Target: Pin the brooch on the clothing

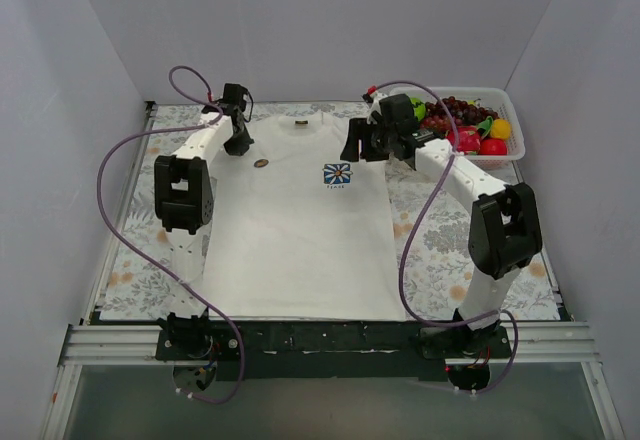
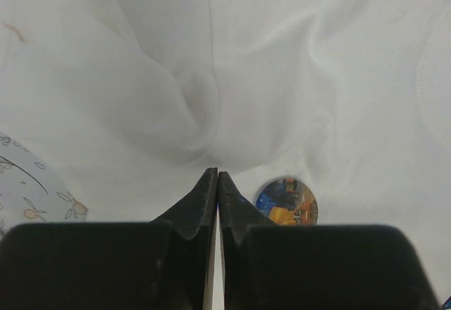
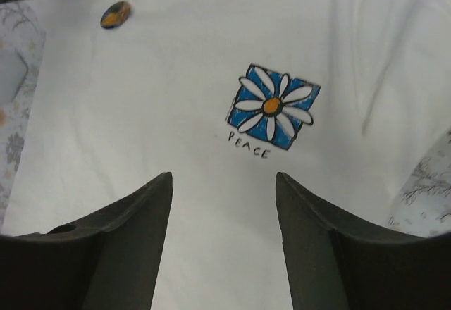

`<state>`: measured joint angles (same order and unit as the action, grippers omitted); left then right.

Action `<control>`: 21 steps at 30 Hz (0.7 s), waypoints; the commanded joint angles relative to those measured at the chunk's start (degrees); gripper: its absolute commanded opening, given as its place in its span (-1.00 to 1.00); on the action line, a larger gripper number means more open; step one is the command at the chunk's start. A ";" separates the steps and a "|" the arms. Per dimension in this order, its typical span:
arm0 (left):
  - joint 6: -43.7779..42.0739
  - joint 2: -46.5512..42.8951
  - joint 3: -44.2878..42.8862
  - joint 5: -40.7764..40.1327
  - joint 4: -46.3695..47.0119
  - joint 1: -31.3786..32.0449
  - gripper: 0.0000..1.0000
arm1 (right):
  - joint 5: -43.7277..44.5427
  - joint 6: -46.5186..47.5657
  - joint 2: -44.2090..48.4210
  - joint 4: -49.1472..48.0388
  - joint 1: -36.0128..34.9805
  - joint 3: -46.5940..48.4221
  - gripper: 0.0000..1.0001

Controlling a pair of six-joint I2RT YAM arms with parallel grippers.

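The clothing, a white T-shirt point(image 1: 300, 250), lies flat on the table with a blue-and-white flower print point(image 3: 273, 106) on its chest. The brooch point(image 1: 261, 163) is a small round disc lying on the shirt's left shoulder area; it shows orange and blue close up point(image 2: 286, 201) and sits at the upper left in the right wrist view point(image 3: 115, 14). My left gripper point(image 2: 217, 172) is shut just left of the brooch, its tips holding nothing. My right gripper point(image 3: 223, 176) hangs open above the chest, just below the print, holding nothing.
A white tray point(image 1: 508, 98) of toy fruit stands at the back right corner, just behind the right arm. A floral tablecloth point(image 1: 440, 250) shows around the shirt. Grey walls close the table in on three sides.
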<state>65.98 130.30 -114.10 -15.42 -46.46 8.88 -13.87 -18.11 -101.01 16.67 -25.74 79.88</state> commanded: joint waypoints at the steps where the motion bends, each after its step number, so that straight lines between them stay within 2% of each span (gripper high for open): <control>1: 1.43 -0.58 1.86 4.17 2.07 0.69 -1.00 | 8.67 2.20 -5.24 3.38 -0.37 8.44 0.27; 3: 1.96 -0.22 3.18 4.43 2.33 0.87 -1.00 | 10.52 3.16 -8.31 3.81 -0.37 11.70 0.02; 5: 2.31 0.30 4.15 4.70 2.86 0.78 -1.00 | 13.33 3.87 -11.82 3.72 -0.37 14.41 -0.11; 7: 2.40 0.66 4.85 4.52 2.78 0.87 -1.00 | 16.39 5.45 -15.85 4.69 -0.37 17.05 -0.50; 10: 2.40 1.62 5.12 2.77 1.90 0.87 -1.00 | 19.57 7.29 -20.95 6.62 -0.37 21.45 -0.86; 16: 1.79 3.38 4.94 -2.77 -1.61 0.78 -1.00 | 24.32 9.49 -27.56 8.73 -0.28 28.49 -0.97; 21: 1.44 5.31 3.63 -6.63 -5.13 0.61 -1.00 | 26.08 9.93 -26.96 5.15 -0.10 28.06 -0.97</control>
<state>67.96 132.84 -110.04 -15.68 -45.87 10.11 8.56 -9.72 -129.97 24.99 -25.89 105.21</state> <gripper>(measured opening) 0.008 0.022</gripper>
